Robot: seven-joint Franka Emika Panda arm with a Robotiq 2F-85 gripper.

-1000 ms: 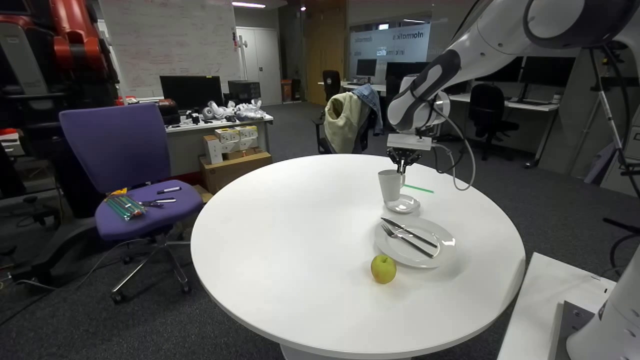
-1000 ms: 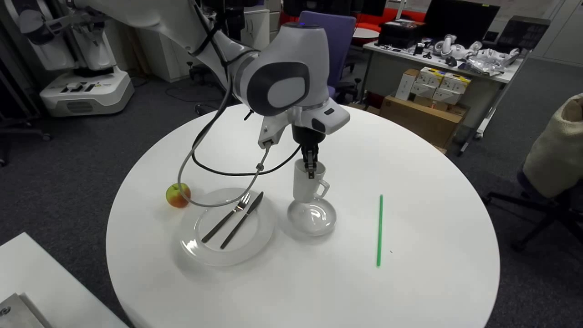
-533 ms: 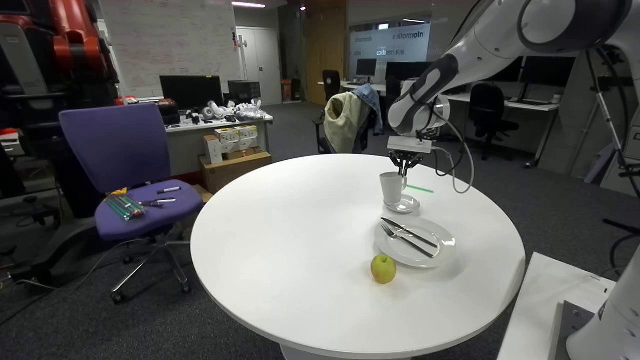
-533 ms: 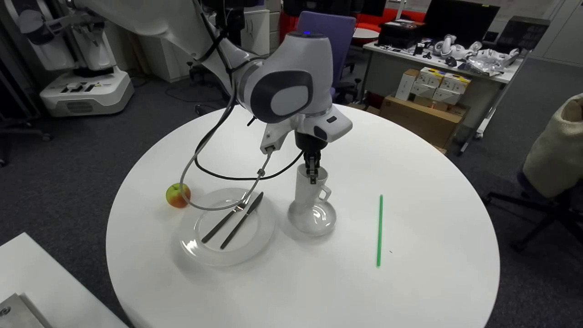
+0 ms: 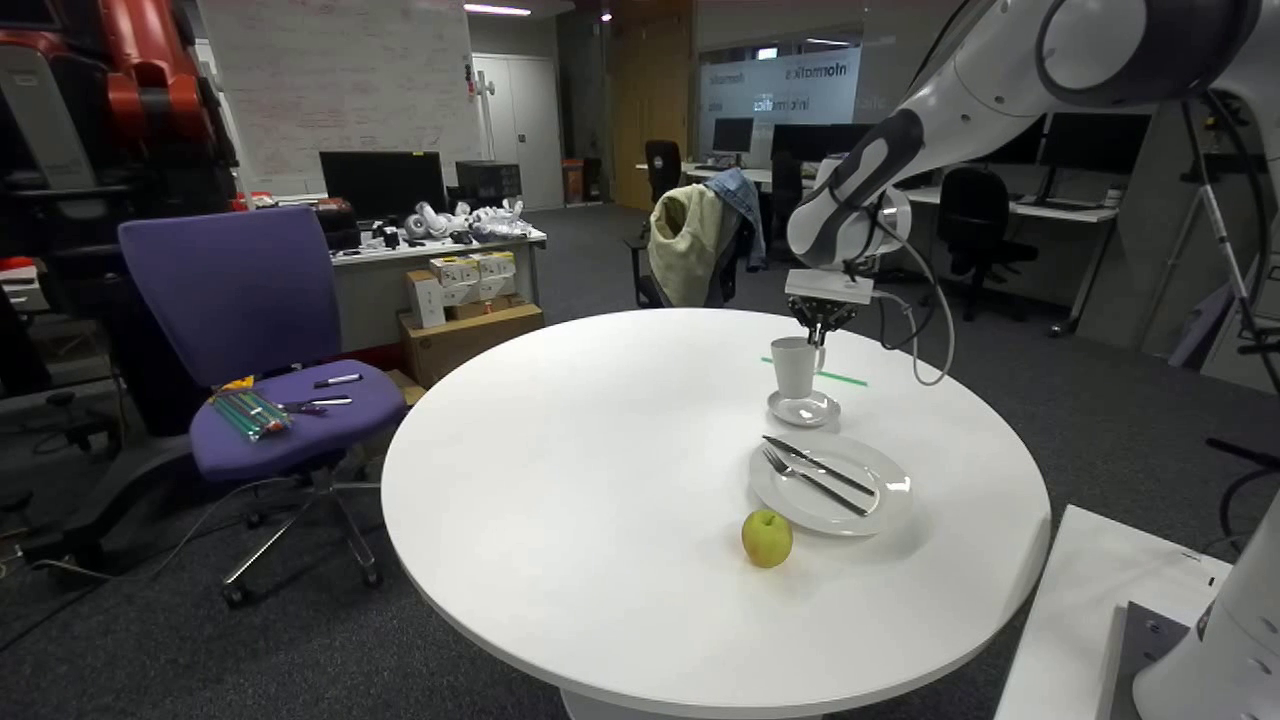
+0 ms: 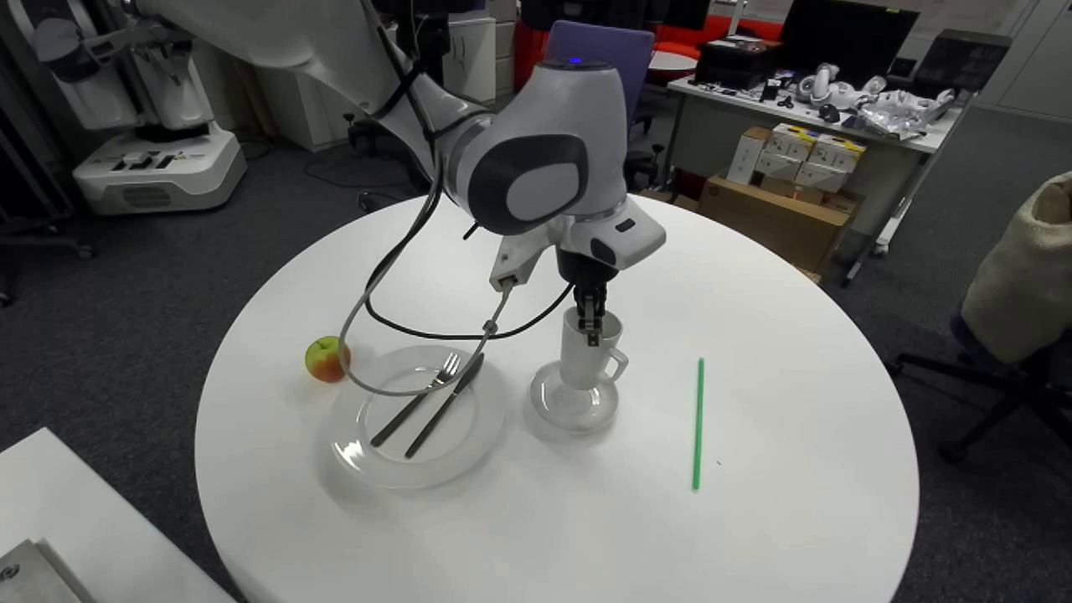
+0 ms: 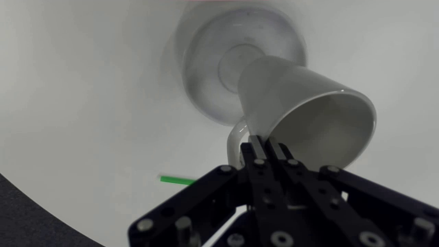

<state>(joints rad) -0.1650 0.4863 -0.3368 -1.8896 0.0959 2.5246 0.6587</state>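
A round white worktop (image 5: 560,480) is spreading beneath the downward-pointing gripper (image 7: 264,140), which is pinching a white mug (image 5: 794,368) by its wall. The mug, roughly upright, is reaching below the gripper over a saucer (image 7: 209,68); contact between them I cannot tell. The mug's handle (image 7: 233,145) is jutting beside the grip.

A round white desk (image 6: 754,536) carries a wide, round, glossy white plate (image 6: 479,427); a small, round, glossy white saucer (image 6: 569,410) beside the plate; a round, red-and-green apple (image 6: 322,362); a thin, straight green stick (image 6: 698,423).
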